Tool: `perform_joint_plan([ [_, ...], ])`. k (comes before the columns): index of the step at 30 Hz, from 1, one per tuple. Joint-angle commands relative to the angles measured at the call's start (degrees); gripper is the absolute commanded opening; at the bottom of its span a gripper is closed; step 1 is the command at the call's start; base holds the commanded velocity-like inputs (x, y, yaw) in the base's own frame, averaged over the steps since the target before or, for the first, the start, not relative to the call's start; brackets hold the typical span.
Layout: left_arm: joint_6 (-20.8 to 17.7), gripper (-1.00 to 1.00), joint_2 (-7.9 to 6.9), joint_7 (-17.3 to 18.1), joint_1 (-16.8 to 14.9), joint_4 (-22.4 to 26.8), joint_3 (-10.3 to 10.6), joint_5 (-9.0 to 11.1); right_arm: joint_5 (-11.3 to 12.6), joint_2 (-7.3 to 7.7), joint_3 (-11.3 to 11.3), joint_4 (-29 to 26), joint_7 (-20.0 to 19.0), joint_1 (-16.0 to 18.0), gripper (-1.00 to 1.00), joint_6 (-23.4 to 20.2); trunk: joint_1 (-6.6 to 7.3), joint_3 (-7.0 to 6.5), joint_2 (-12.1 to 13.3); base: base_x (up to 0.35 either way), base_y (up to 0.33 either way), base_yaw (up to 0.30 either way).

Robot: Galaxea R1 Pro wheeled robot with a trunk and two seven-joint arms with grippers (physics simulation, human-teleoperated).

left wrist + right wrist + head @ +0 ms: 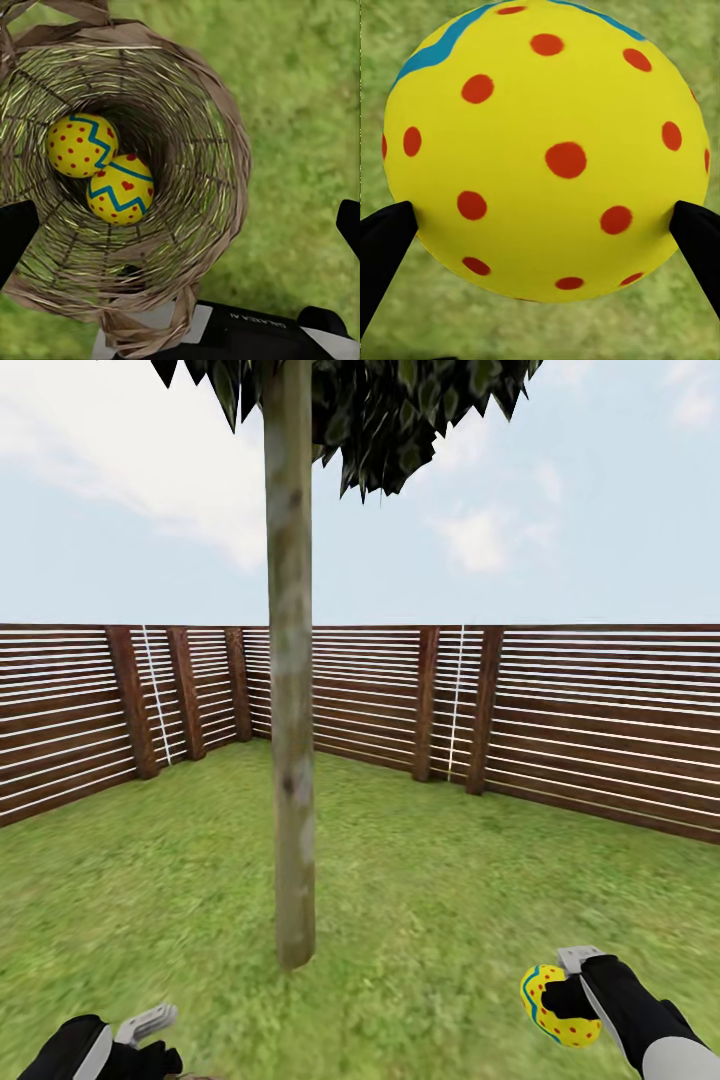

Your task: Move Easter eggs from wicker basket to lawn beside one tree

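While the tree [291,760] stands dead ahead, its pale trunk rising from the lawn [430,880] with the slatted fence [580,710] behind, the right gripper [566,1000] hangs low at the right of the head view, well off to the side of the trunk, and it's clamped on a dotted egg [553,1005]. Up close in the right wrist view that yellow egg, red spots and a blue band at the top, is pinched between the two dark fingertips [386,240] with grass behind. Over on the left, the left gripper [125,1040] sits at the bottom edge of the head view, and its jaw state is hard to read from here (possibly closed on the rim). Its wrist camera looks straight down into the wicker basket [210,112], where two eggs lie touching: a red-dotted egg [81,145] and a heart-marked egg [120,189].
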State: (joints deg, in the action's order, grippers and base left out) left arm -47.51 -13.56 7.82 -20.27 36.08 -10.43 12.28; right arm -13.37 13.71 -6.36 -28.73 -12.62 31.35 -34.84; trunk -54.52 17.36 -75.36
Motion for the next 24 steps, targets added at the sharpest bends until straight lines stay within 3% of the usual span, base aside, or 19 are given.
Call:
perform_joint_plan([
  [1, -0.29, 1.0, -0.06, 0.22, -0.03, 0.09, -0.2, -0.14, -0.61, -0.07, -0.32, -0.06, -0.47, 0.03, -1.0, -0.22, 0.0, 0.07, -0.05, 0.003, 0.0, 0.0],
  [3, -0.26, 1.0, -0.65, 0.17, -0.03, 0.41, -0.2, -0.19, -0.62, -0.05, -0.32, -0.02, -0.47, 0.03, -1.0, -0.22, 0.0, 0.07, -0.05, 0.001, 0.0, 0.0],
  [6, -0.3, 1.0, -4.39, 0.37, -0.04, 0.27, -0.12, -0.27, -0.58, -0.1, -0.28, 0.06, -0.47, 0.03, -1.0, -0.22, 0.0, 0.07, -0.05, 0.0, 0.0, 0.0],
  [8, -0.3, 1.0, -5.71, 0.43, -0.04, 0.12, -0.01, -0.29, -0.53, -0.15, -0.24, 0.07, -0.47, 0.03, -1.0, -0.22, 0.0, 0.07, -0.05, 0.0, 0.0, 0.0],
  [15, -0.31, 1.0, -5.62, 0.36, -0.03, 0.05, 0.5, -0.21, -0.52, -0.07, -0.32, 0.08, -0.47, 0.03, -1.0, -0.22, 0.0, 0.07, -0.05, 0.0, 0.0, 0.0],
  [24, -0.31, 1.0, -5.5, 0.36, -0.03, 0.0, 0.42, -0.16, -0.52, 0.0, -0.35, 0.08, -0.47, 0.03, -1.0, -0.22, -1.98, 1.69, -3.66, 0.0, 0.0, 0.0],
])
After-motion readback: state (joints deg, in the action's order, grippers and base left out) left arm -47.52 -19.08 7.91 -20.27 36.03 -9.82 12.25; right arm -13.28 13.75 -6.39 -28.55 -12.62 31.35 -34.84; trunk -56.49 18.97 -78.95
